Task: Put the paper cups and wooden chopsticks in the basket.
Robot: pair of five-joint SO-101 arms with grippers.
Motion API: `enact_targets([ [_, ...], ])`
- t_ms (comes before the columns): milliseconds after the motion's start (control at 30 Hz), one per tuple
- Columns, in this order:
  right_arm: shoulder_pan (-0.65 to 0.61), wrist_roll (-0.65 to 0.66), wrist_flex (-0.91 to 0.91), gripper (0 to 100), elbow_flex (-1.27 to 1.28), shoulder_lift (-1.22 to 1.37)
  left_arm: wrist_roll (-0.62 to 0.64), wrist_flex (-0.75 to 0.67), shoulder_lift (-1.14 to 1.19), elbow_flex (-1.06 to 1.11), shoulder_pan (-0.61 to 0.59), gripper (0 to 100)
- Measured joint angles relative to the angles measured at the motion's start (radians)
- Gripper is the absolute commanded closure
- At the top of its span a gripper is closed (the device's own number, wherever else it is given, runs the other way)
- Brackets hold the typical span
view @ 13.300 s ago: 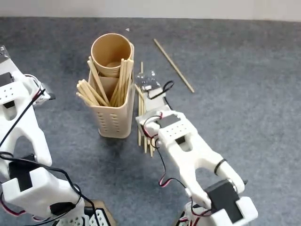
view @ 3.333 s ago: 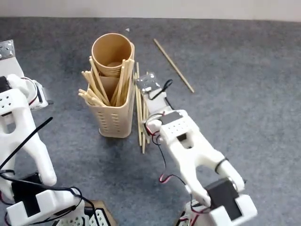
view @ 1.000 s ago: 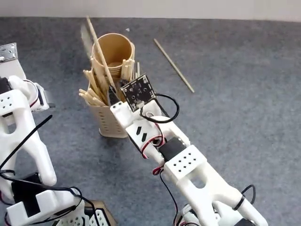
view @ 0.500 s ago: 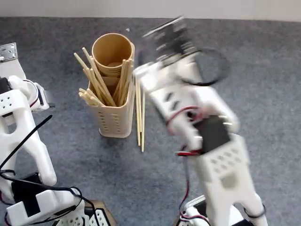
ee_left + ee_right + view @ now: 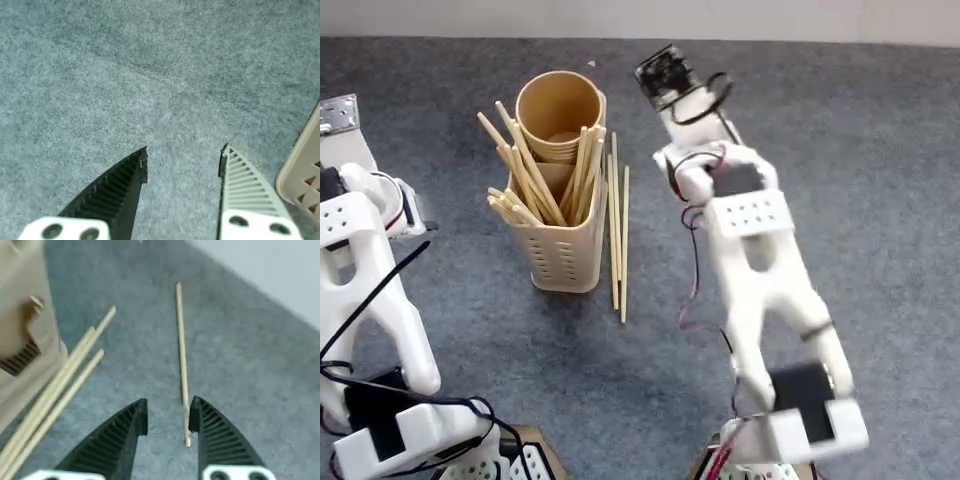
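A tan slotted basket (image 5: 563, 245) stands upright on the grey carpet, holding stacked paper cups (image 5: 557, 108) and several wooden chopsticks (image 5: 520, 175). Three chopsticks (image 5: 618, 235) lie flat along its right side, also visible as chopsticks (image 5: 57, 385) in the right wrist view. My right arm (image 5: 745, 205) stretches toward the far edge. Its gripper (image 5: 168, 407) is open and raised well above the carpet. A single chopstick (image 5: 181, 352) lies there, its near end beside one finger in the right wrist view. My left gripper (image 5: 182, 155) hangs open over bare carpet, beside a basket corner (image 5: 302, 175).
The left arm (image 5: 365, 270) stands at the left edge, apart from the basket. Grey carpet stretches open to the right of the right arm and in front of the basket. A pale wall strip runs along the far edge (image 5: 740, 18).
The right arm swung from over the basket to the far side, over the lone chopstick. Chopsticks it carried are in the basket; three lie beside it. The left arm stayed put.
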Motion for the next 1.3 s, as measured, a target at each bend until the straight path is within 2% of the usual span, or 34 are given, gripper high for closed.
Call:
enact_targets([
  [167, 0.058, -0.002, -0.012, 85.4, -0.081, 0.204, 0.0, -0.054, 0.0, 0.046, 0.0, 75],
  [333, 0.127, -0.037, -0.015, 85.4, -0.132, 0.27, 0.0, -0.06, 0.0, 0.049, -0.003, 75],
  [633, 0.141, -0.046, -0.017, 85.4, -0.133, 0.388, 0.0, -0.06, 0.0, 0.049, -0.002, 75],
  [1133, 0.173, -0.048, -0.264, 85.7, -0.169, 0.594, 0.0, -0.06, 0.0, 0.049, -0.002, 75],
  [1267, 0.176, 0.002, -0.269, 99.8, -0.186, 0.631, 0.0, -0.06, 0.0, 0.049, -0.002, 75],
  [1300, 0.178, 0.011, -0.265, 99.1, -0.187, 0.634, 0.0, -0.06, 0.0, 0.049, -0.002, 75],
])
